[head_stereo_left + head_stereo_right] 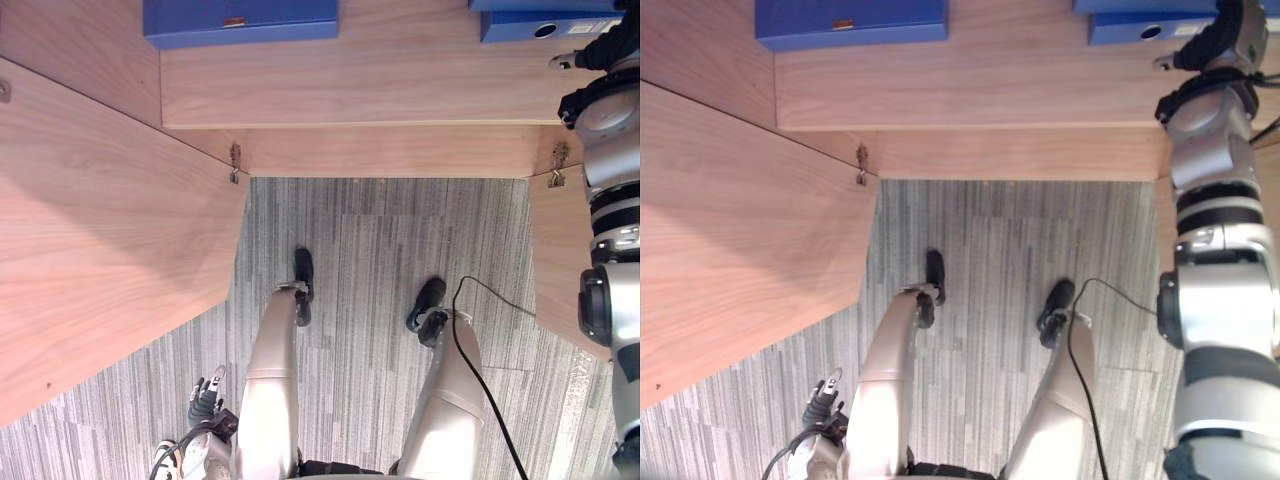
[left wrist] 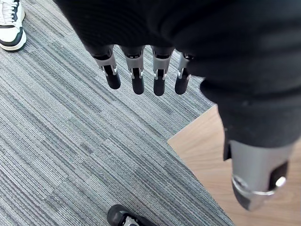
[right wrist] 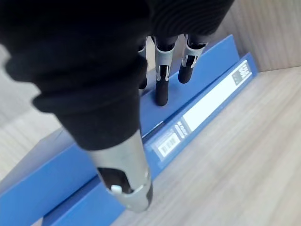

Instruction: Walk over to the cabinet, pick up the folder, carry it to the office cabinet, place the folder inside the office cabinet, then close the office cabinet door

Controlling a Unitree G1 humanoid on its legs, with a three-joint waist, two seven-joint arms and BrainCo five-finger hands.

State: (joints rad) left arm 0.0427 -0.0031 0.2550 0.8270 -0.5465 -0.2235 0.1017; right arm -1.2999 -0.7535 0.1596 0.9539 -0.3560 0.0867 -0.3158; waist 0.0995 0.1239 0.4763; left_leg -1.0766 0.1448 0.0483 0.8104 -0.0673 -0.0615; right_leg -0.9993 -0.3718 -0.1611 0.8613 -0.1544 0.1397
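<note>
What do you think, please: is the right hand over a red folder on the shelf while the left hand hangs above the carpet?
The folder under the right hand is blue, not red, as the right wrist view shows; the left hand does hang above the carpet.

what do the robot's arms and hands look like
The right arm is silver-grey, built of rounded segments with black rings between them. The left hand and right hand each have a dark ribbed cover over the back and wrist, a row of slim silver fingers with dark tips, and a thicker silver thumb set apart.
</note>
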